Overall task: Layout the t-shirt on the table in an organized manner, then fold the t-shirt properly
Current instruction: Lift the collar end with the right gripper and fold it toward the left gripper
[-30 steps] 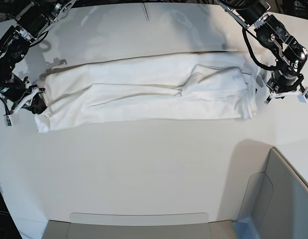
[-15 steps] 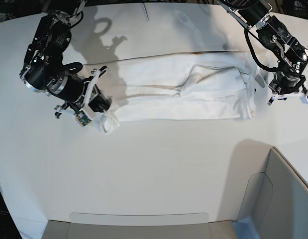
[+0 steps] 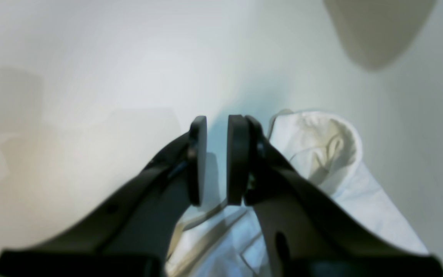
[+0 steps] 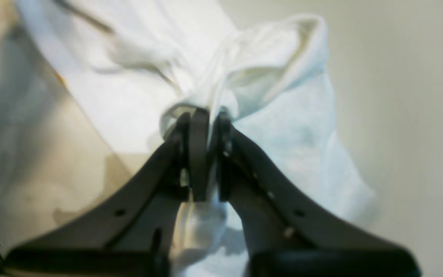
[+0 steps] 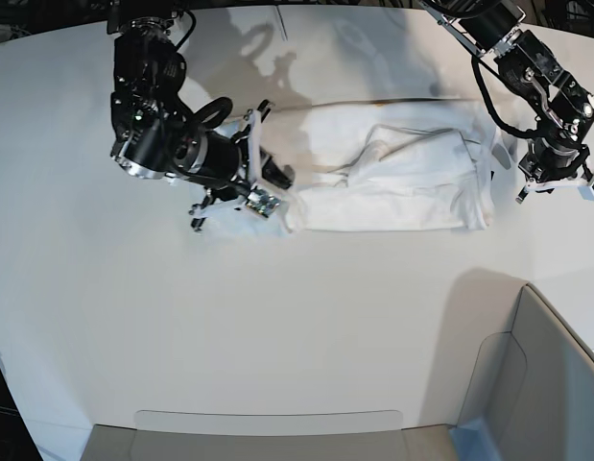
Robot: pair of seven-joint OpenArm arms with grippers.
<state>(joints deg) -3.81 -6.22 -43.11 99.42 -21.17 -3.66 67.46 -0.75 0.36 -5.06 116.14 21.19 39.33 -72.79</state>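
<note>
The t-shirt (image 5: 397, 178) lies as a white folded band on the far half of the desk (image 5: 277, 317), toward one o'clock from the middle in the base view. Its long axis runs from nine to three o'clock, one end pointing at each arm. A raised crease crosses its middle.

The nine o'clock end is bunched and lifted in the right hand (image 5: 277, 192), whose jaws are clamped on a pinch of the cloth (image 4: 221, 96). That arm leans over the desk there and hides the cloth beneath it.

At the three o'clock end the left hand (image 5: 556, 182) hangs just beside the shirt's edge, its pads (image 3: 237, 157) a narrow gap apart with nothing between them.

Grey bin-like panels (image 5: 536, 384) stand at five o'clock, well apart from the shirt.
</note>
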